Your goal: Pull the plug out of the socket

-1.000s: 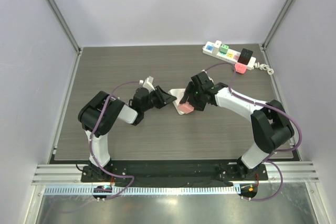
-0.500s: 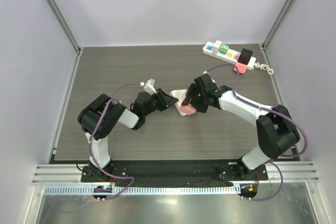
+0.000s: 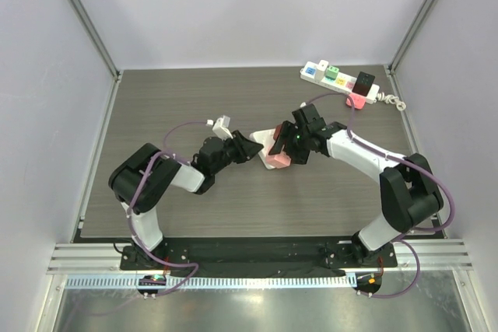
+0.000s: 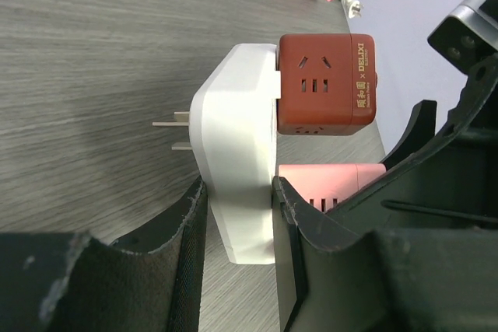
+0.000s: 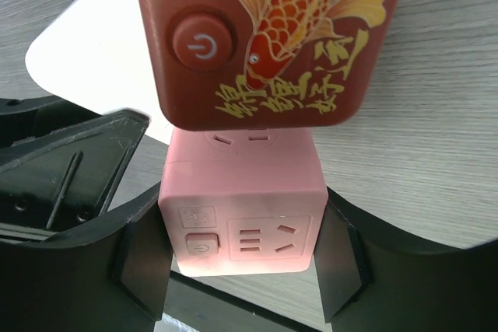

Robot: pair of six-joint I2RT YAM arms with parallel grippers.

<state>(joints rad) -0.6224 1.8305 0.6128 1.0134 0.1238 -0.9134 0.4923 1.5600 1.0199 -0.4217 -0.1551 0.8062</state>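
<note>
A white plug [image 4: 237,153] is held above mid-table, its three bare prongs pointing away from the cubes. My left gripper [image 4: 237,219] is shut on its white body, one pad on each flat side. Against the plug's other face sit a red socket cube [image 4: 327,83] with a fish print [image 5: 264,36] and a pink socket cube [image 5: 241,207]. My right gripper [image 5: 241,270] is shut on the pink cube. From above, the left gripper [image 3: 253,147] and the right gripper [image 3: 284,148] face each other over the white plug [image 3: 263,139] and pink cube [image 3: 272,161]. I cannot tell whether plug and pink cube are parted.
A white power strip [image 3: 334,77] lies at the back right, carrying coloured blocks, a black plug [image 3: 366,81] and a pink piece [image 3: 356,100] at its near side. Its coiled cord [image 3: 395,103] lies by the right wall. Purple cables hang from both arms.
The right wrist has shifted slightly right and back, and the left arm's elbow has swung outward to the left. Both grips are unchanged and the plug and cubes stay roughly in place.
</note>
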